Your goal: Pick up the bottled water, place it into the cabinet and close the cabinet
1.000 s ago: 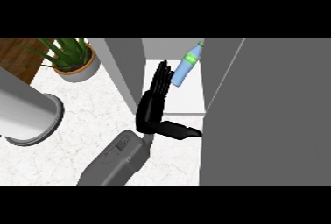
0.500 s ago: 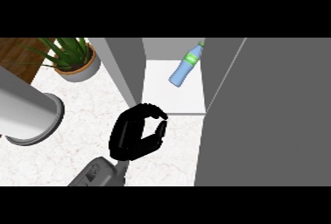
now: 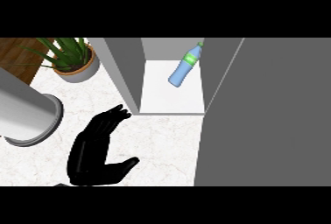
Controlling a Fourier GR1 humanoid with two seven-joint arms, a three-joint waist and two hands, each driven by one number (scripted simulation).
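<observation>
The bottled water (image 3: 184, 66), clear blue with a green label, leans tilted inside the open cabinet above its white shelf (image 3: 171, 98). No hand touches it. My left hand (image 3: 96, 153) lies outside the cabinet over the marble counter at the lower left. Its fingers are partly bent and point up toward the cabinet's left wall (image 3: 126, 72), and its thumb sticks out to the right. It holds nothing. The cabinet's grey door (image 3: 271, 113) stands open and fills the right side of the view. My right hand does not show.
A potted green plant (image 3: 71, 61) stands at the back left. A large grey cylinder (image 3: 26, 116) rests on the counter at the left edge. A strip of wood (image 3: 13, 54) shows in the top left corner.
The left hand has pulled back from the cabinet's opening toward the lower left; it was curled half a second ago and is now partly open. The bottle stays inside the cabinet.
</observation>
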